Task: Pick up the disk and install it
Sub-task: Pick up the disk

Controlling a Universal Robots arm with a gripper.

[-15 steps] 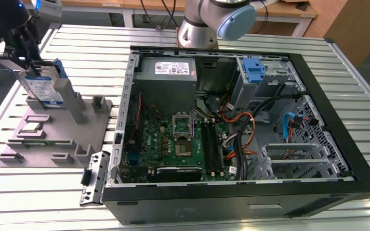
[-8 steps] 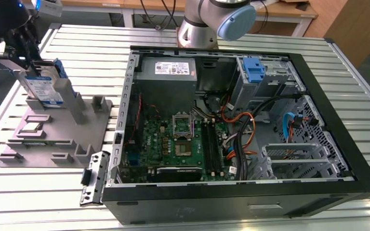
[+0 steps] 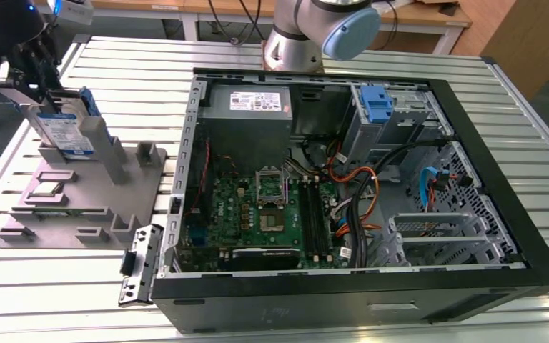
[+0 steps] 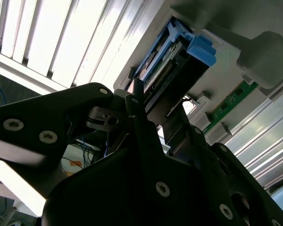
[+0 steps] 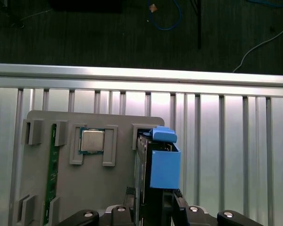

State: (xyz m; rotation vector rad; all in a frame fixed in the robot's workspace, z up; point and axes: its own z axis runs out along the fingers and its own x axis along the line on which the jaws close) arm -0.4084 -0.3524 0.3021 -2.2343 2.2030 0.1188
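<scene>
The disk (image 3: 65, 130) stands upright on its edge in a slot of the grey fixture plate (image 3: 88, 207) at the exterior view's left, silver with a blue-and-white label and blue rails. My gripper (image 3: 38, 89) comes down on its upper end, fingers pressed against both flat sides. In the first wrist view the disk's blue rail (image 5: 162, 165) rises between the two fingers (image 5: 130, 197). The second wrist view shows the disk (image 4: 172, 59) clamped between the black fingers (image 4: 137, 110). Its lower edge still sits at the fixture.
An open computer case (image 3: 470, 121) lies to the right, with a grey power supply (image 3: 248, 103), motherboard (image 3: 265, 207), cables, and a blue latch (image 3: 376, 106) at the drive bay. The fixture also carries a processor (image 5: 91, 140) and a memory stick (image 5: 51, 179). A silver bracket (image 3: 139, 266) lies beside the case.
</scene>
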